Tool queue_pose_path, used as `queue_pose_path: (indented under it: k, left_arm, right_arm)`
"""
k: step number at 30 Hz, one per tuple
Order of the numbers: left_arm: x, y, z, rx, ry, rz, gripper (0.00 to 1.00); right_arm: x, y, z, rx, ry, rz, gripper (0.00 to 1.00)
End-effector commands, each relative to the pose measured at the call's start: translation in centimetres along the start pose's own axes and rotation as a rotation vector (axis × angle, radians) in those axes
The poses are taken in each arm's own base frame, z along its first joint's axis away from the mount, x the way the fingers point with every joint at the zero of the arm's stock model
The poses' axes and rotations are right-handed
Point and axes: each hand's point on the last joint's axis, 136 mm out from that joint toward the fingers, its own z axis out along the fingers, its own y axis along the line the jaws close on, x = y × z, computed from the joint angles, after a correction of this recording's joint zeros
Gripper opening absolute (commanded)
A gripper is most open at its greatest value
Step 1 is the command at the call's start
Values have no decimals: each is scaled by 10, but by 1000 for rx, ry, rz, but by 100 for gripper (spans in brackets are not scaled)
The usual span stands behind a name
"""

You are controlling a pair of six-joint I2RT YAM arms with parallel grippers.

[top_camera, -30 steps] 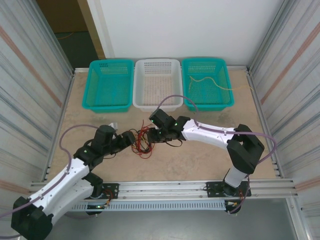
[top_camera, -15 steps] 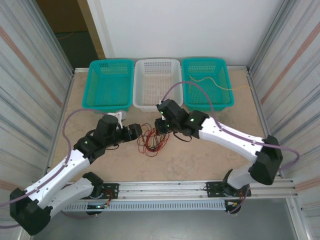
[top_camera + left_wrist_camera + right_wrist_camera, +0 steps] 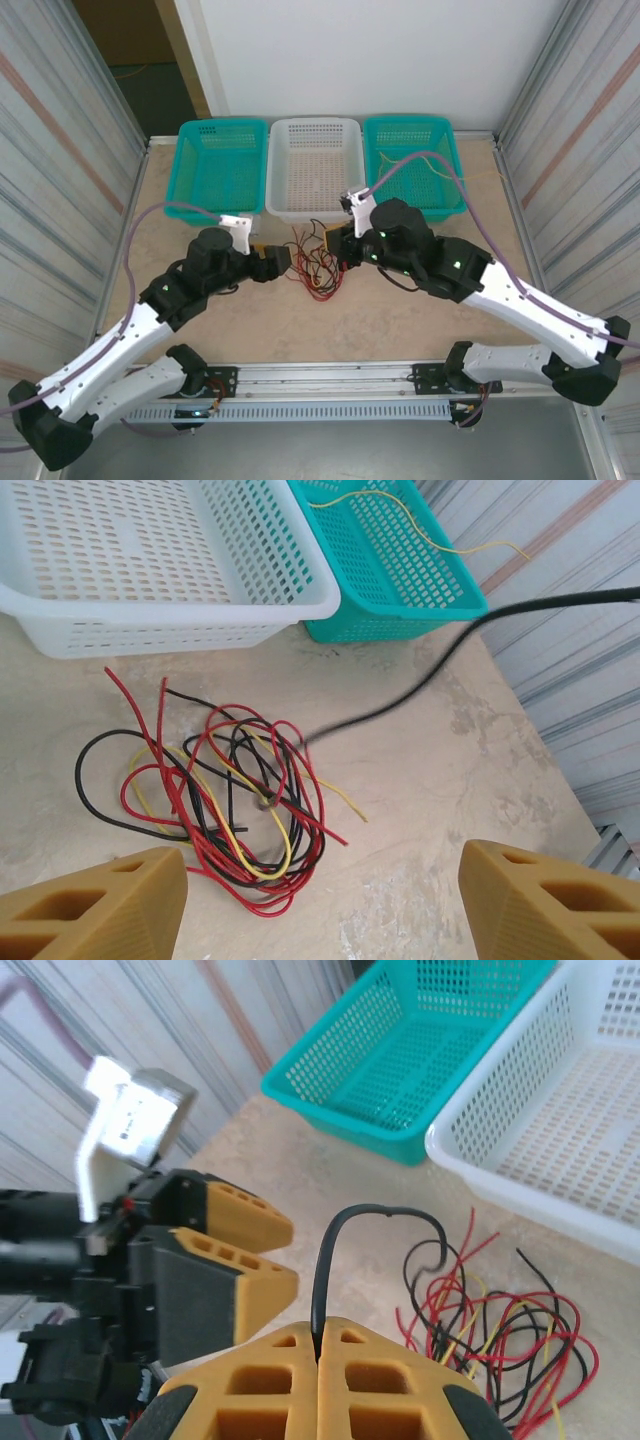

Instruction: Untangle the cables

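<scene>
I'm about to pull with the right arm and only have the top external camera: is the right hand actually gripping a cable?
Observer: Yes. In the right wrist view, the right hand is shut on a black cable that arcs up out of its fingertips.
Operator: And the left hand?
Observer: In the left wrist view, the left hand is open, with nothing between its fingers, just short of the tangle.
Operator: Is the black cable free of the pile?
Observer: Not yet. In the left wrist view it rises off the table, but its lower end runs into the middle of the tangle.
</scene>
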Motion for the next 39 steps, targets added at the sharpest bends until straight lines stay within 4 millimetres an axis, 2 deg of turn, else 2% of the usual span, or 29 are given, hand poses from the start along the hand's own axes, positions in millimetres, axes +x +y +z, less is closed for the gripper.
queue_pose_path:
  k: [1, 4, 9, 18, 20, 21, 23, 26, 31, 34, 36, 39]
  left_arm:
    - [5, -16, 9, 86, 1, 20, 73]
    - [7, -28, 12, 113, -16, 71, 77]
    - [1, -40, 18, 155, -37, 145, 83]
    - [-16, -44, 40, 126, -82, 210, 78]
    - [-19, -43, 43, 121, -102, 239, 72]
    - [-19, -41, 44, 113, -109, 247, 67]
    - [-21, -43, 44, 120, -126, 263, 53]
    - [-19, -45, 43, 139, -142, 272, 39]
    - [-13, -50, 45, 193, -148, 292, 33]
    - [-13, -52, 47, 201, -152, 319, 11]
    - [-16, -54, 45, 199, -148, 315, 0]
    - [-23, -59, 35, 206, -162, 281, 0]
  right_arm:
    - [-9, 9, -8, -50, -33, -22, 0]
    - [-22, 26, -23, -132, -66, -35, 0]
    - [-42, 37, -47, -197, -151, -27, 0]
    - [-47, 52, -55, -285, -159, 7, 1]
    - [-47, 52, -54, -292, -160, 12, 1]
    - [-46, 52, -52, -292, -162, 14, 2]
    - [-50, 52, -62, -306, -192, 21, 3]
    - [-53, 53, -63, -317, -180, 34, 3]
    - [-59, 53, -68, -342, -187, 61, 3]
    - [-57, 51, -69, -350, -202, 69, 5]
    - [-59, 46, -67, -343, -202, 90, 5]
    - [-62, 40, -63, -333, -200, 112, 12]
